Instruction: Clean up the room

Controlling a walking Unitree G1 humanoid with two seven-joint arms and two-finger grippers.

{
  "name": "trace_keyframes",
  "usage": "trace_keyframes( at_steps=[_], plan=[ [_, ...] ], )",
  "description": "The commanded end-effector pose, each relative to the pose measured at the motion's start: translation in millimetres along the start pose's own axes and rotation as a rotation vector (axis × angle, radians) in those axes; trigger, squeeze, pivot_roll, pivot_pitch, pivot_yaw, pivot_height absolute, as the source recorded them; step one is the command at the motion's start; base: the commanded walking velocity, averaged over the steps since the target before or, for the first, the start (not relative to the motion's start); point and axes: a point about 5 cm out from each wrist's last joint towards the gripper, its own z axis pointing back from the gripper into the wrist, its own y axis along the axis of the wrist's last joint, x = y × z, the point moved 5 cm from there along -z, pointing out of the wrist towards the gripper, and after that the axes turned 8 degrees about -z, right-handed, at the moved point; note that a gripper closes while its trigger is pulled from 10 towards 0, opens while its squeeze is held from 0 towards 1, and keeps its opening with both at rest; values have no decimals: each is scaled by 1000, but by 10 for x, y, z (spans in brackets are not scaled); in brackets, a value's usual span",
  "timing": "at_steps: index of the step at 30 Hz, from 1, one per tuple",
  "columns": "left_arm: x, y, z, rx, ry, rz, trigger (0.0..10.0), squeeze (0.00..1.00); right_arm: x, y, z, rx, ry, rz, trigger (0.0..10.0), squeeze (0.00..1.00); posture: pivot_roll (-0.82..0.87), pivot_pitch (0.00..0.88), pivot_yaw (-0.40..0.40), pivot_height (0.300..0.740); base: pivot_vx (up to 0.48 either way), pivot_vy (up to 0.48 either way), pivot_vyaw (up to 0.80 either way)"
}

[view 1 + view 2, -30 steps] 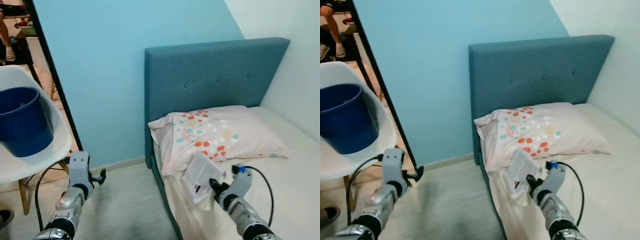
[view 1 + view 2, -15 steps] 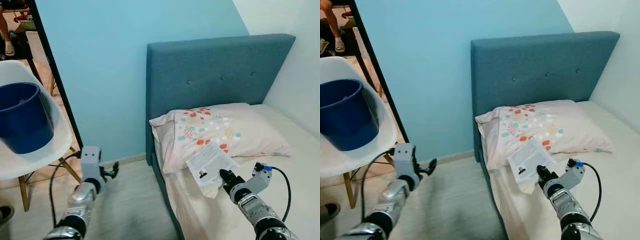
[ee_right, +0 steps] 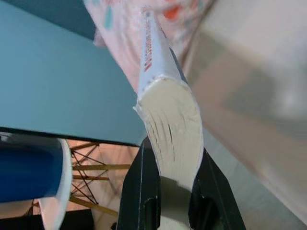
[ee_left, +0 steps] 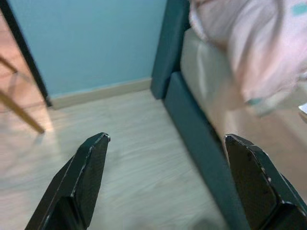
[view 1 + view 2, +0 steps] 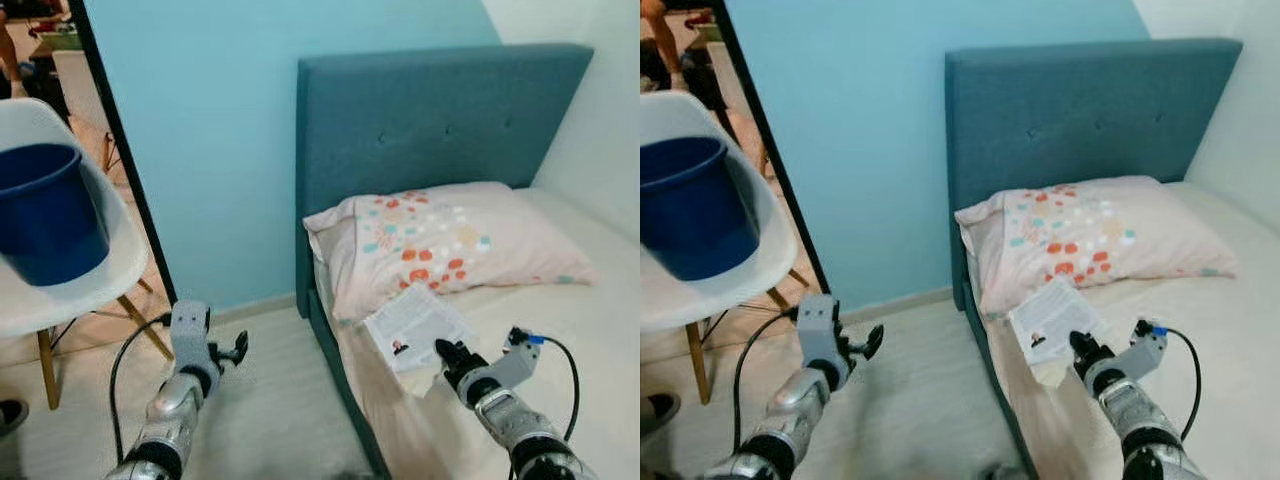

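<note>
Left eye view: blue bucket sits on white chair, contents unseen

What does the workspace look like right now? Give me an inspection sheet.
Surface: bed with a pale sheet, floor beside it.
Job's things: book gripped above the mattress, just in front of the pillow.
Clutter: nothing seen.
Grippers: right pincer shut on the book's lower edge; left pincer open above the floor.
Cables: black cable looped at the right wrist; another along the left arm.
Surroundings: blue bucket on a white chair, teal headboard.
</note>
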Motion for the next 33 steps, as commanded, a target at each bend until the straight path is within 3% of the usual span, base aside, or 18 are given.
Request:
trace_keyframes(
  at_steps=[1,5,7,11,13,16,22,33],
  plan=[
    [-68,-37,22,-18,11,-3,10000,0,-36,81,-8,13,6,11,10000,0,-63,0,-29,595,0,0,0],
    [-103,-17,26,-9,17,-12,10000,0,8,64,-5,-1,-32,38,10000,0,-58,6,-27,580,0,0,0],
    [-134,-21,42,-6,22,-17,10000,0,107,-3,-5,-28,-126,128,10000,0,-53,18,-24,565,0,0,0],
    [-147,-32,57,-5,23,-21,10000,0,129,-2,-4,-26,-148,150,10000,0,-49,29,-22,556,0,0,0],
    [-171,-55,86,-4,25,-29,10000,0,267,10,39,-46,-254,247,10000,0,-42,47,-23,556,0,0,0],
    [-191,-72,110,-3,26,-34,10000,0,299,38,53,-51,-283,281,10000,0,-37,61,-24,556,0,0,0],
    [-235,-109,161,-5,28,-47,10000,0,243,159,33,-31,-293,330,10000,0,-32,92,-20,556,0,0,0],
    [-265,-134,299,15,2,-104,10000,0,54,310,-45,36,-261,327,10000,0,15,172,-7,556,0,0,0]
  ],
)
